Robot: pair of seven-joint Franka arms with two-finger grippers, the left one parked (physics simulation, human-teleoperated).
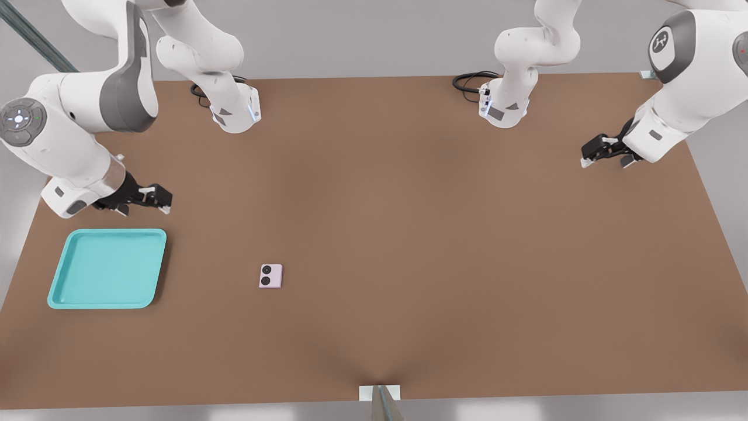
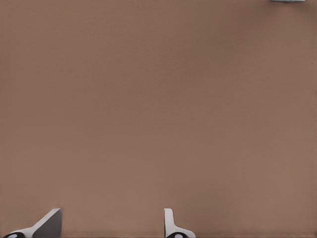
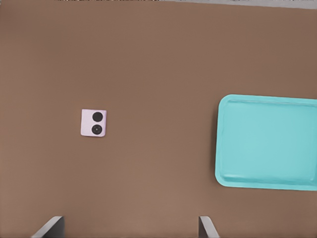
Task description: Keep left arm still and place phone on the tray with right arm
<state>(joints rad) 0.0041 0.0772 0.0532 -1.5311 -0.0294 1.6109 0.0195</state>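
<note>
Front view: the right arm's hand (image 1: pixel 143 199) hangs above the brown worktop (image 1: pixel 409 204) at the front view's left, just beyond the far rim of the tray (image 1: pixel 58 280). Its fingers stand wide apart and hold nothing; in the right wrist view the two fingertips (image 3: pixel 49 227) show far apart with bare worktop between them. The phone (image 1: pixel 271 276) lies flat on the worktop, well apart from the hand, toward the front view's right of the tray and nearer the camera than the hand. Its two black lenses face up. The tray holds nothing, and phone and tray do not touch; bare worktop lies between them. Nothing stands between the hand and the phone. In the right wrist view the phone (image 3: pixel 93 123) and tray (image 3: pixel 228 148) both lie ahead of the fingers. No readable writing shows on phone or tray.
</note>
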